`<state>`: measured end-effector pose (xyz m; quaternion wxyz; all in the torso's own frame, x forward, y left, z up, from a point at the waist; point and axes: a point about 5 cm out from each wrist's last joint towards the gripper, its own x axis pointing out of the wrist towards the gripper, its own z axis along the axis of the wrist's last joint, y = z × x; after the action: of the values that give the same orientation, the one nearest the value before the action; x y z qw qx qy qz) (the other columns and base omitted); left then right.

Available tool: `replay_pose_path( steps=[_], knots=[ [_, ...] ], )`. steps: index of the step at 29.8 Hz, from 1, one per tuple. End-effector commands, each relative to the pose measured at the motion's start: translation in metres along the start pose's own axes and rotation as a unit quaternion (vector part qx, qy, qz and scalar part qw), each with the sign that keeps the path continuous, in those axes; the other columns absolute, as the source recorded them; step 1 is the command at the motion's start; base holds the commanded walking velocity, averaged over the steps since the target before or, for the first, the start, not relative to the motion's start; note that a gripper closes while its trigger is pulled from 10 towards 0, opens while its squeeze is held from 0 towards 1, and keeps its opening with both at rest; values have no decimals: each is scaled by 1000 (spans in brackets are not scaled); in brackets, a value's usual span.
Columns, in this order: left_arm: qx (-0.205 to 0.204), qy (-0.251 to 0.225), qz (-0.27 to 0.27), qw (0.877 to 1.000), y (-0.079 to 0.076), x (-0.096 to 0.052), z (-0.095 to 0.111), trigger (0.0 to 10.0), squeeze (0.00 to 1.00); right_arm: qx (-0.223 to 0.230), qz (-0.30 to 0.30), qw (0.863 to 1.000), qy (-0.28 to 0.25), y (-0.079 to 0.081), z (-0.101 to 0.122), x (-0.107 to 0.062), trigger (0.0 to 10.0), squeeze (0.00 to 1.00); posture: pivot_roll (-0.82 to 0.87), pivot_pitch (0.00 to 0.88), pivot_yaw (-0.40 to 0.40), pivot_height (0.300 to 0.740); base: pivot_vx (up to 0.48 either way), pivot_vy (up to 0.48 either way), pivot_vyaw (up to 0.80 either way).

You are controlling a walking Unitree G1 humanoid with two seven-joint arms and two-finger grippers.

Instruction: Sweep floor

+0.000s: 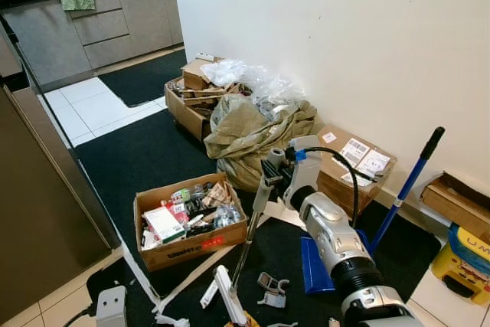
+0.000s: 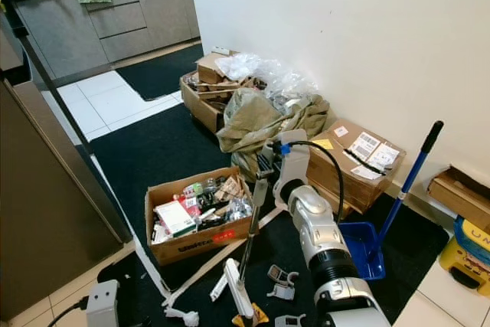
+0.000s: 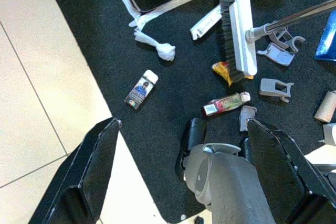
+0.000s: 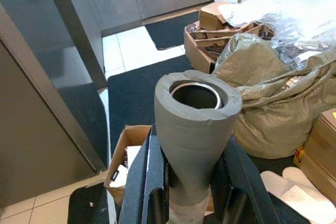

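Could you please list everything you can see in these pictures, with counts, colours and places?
Broom: one, white head with metal handle, on the black mat.
Dustpan: one, blue with long blue handle, leaning by the wall.
Open box: one, brown cardboard, full of small items, on the mat.
Sack: one, olive, against the wall.
Sealed box: one, brown, beside the sack.
Small bottle: one, red-labelled, near the broom head.
Grey clips: several, on the mat.
Left gripper: open, above the mat.
Right gripper: shut on the broom handle.
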<state>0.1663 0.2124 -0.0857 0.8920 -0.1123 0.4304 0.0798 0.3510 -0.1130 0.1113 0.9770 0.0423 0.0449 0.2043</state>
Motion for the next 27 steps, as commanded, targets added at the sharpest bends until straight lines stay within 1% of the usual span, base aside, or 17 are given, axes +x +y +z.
replay_pose_path(
  steps=[1, 9, 15, 18, 21, 23, 27],
  knots=[
    [1, 5, 1, 1000, 1, 0, -1, 10000, 0, 6, 11, 1000, -16, 5, 8, 5, 10000, 0, -109, 0, 29, 740, 0, 0, 0],
    [-1, 11, 2, 1000, 3, -1, -5, 10000, 0, 2, 13, 1000, -9, 4, 5, 2, 10000, 0, -121, 0, 28, 740, 0, 0, 0],
    [-3, 13, 1, 1000, 5, -3, -11, 10000, 0, 1, 14, 1000, -10, 3, 7, 3, 10000, 0, -120, 0, 23, 740, 0, 0, 0],
    [-4, 15, 2, 1000, 8, -6, -17, 10000, 0, -2, 16, 1000, -8, 4, 6, 3, 10000, 0, -120, 0, 25, 740, 0, 0, 0],
    [-3, 18, 7, 1000, 17, -11, -25, 10000, 0, -27, 32, 999, 1, 6, 6, 4, 10000, 0, -115, 0, 26, 740, 0, 0, 0],
    [-3, 18, 8, 1000, 18, -11, -25, 10000, 0, -28, 33, 999, 1, 6, 6, 4, 10000, 0, -115, 0, 26, 740, 0, 0, 0],
    [-4, 19, 13, 1000, 27, -15, -27, 10000, 0, -31, 37, 999, -5, 6, 8, 4, 10000, 0, -113, 0, 27, 740, 0, 0, 0]
  ],
)
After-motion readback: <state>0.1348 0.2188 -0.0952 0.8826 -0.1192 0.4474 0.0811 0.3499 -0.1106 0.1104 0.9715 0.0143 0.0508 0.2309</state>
